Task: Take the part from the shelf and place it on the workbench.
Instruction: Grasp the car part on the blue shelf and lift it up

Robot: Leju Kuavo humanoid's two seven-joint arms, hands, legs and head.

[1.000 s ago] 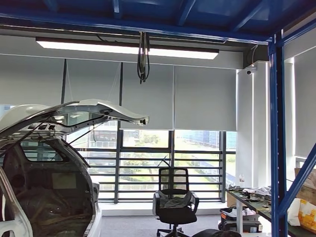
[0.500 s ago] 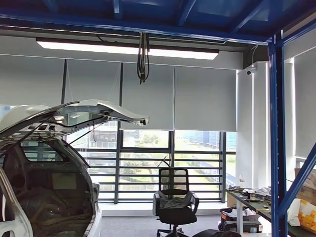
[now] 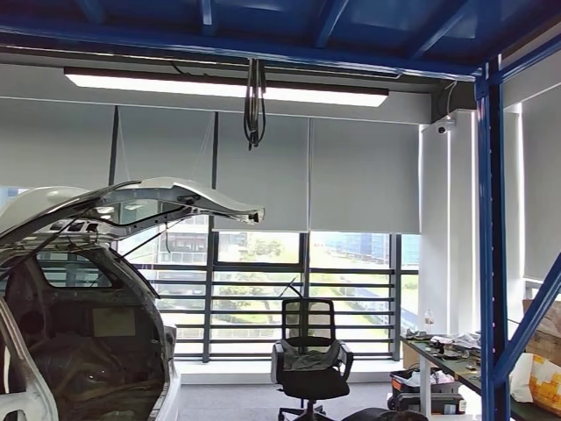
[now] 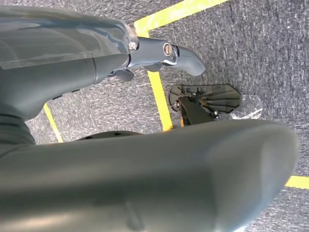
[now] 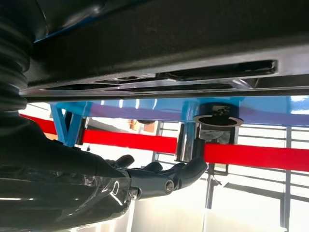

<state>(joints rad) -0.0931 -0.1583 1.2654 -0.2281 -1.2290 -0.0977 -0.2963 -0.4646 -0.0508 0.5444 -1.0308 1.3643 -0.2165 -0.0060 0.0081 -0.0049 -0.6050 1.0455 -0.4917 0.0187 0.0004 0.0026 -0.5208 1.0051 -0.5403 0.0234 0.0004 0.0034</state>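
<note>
Nothing in the head view has shifted over the last second: the white car [image 3: 86,263] with its raised tailgate, the office chair [image 3: 311,360] and the cluttered bench [image 3: 457,361] at the right edge all sit where they were, so the robot is standing still rather than walking or turning

The right robot hand [image 5: 146,179] is raised at the shelf [image 5: 255,157], whose red beam and blue frame run behind it. Its fingers [image 5: 189,169] lie stretched out and unclenched, clasping nothing, with the tips just beside a shiny metal post [image 5: 188,140]. A broad dark glossy panel [image 5: 164,43] spans the space above that hand; it is probably the part, lying on the shelf and not yet taken, though I cannot tell for certain

The left robot hand [image 4: 109,67] hangs over the grey carpeted floor [image 4: 255,48], crossed by yellow tape [image 4: 160,99], its fingers extended and holding nothing

With the body at rest, the reach looks set and the grasp is the step in hand; carrying to the bench is all to come
</note>
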